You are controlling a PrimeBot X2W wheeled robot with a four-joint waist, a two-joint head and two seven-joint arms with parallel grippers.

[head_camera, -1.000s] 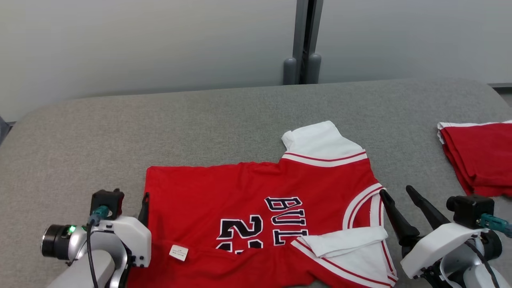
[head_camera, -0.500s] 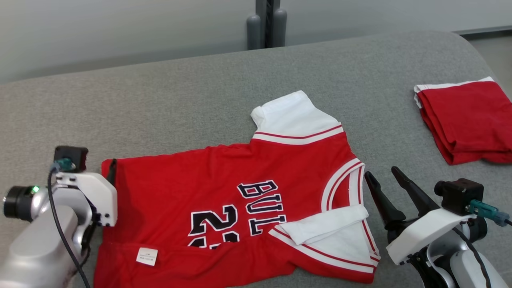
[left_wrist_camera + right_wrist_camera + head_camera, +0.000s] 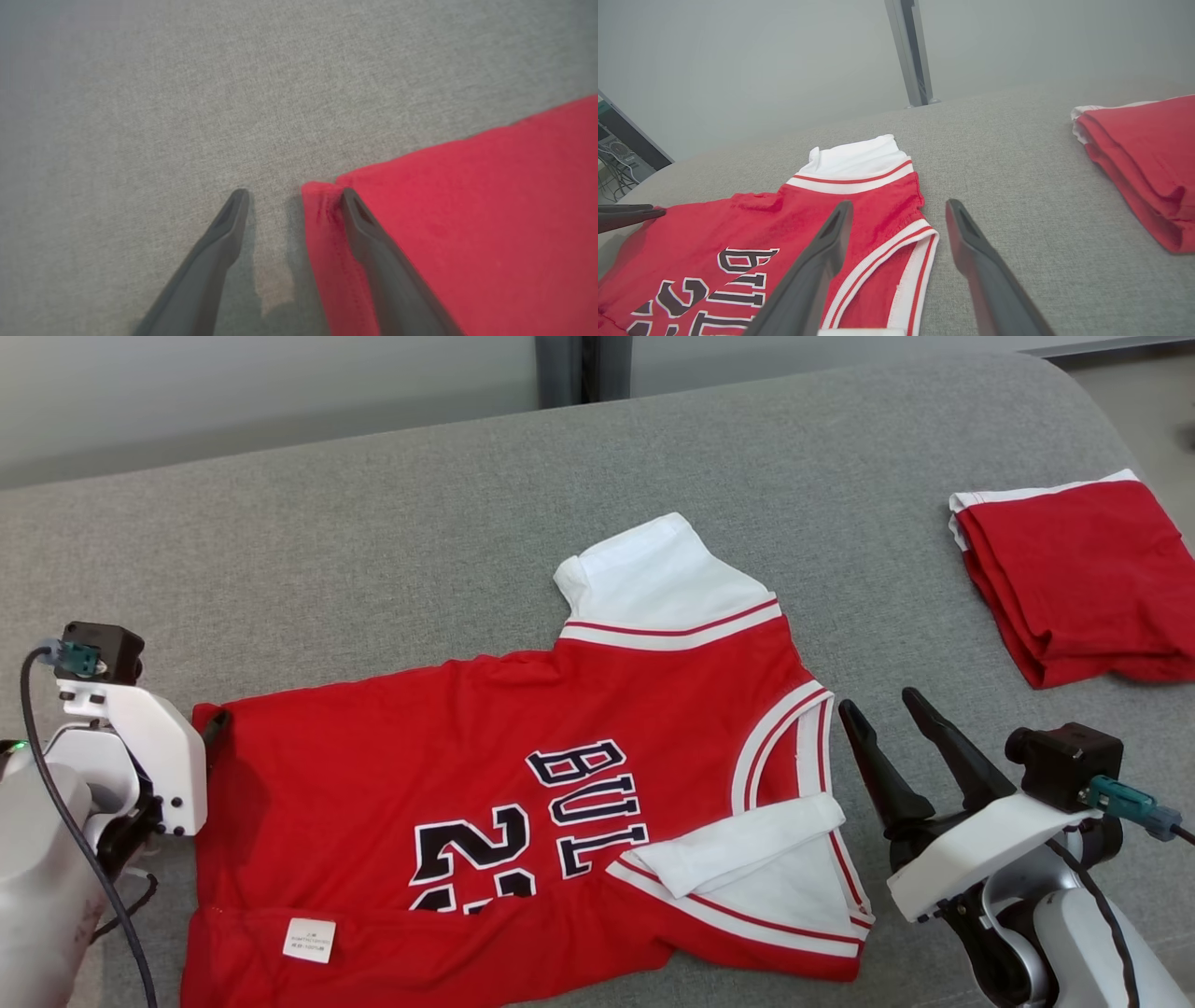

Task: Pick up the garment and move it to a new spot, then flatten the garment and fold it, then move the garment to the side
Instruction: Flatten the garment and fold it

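One red jersey with white sleeves and dark lettering lies spread flat on your grey surface. Your left gripper stands spread wide, one finger over the hem corner, the other off the cloth. Your right gripper, fingers apart and holding nothing, sits just beside the neckline.

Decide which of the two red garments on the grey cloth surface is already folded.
The plain red garment with a white edge, at the head view's far right, lies folded in layers. The red jersey with black lettering lies spread out.
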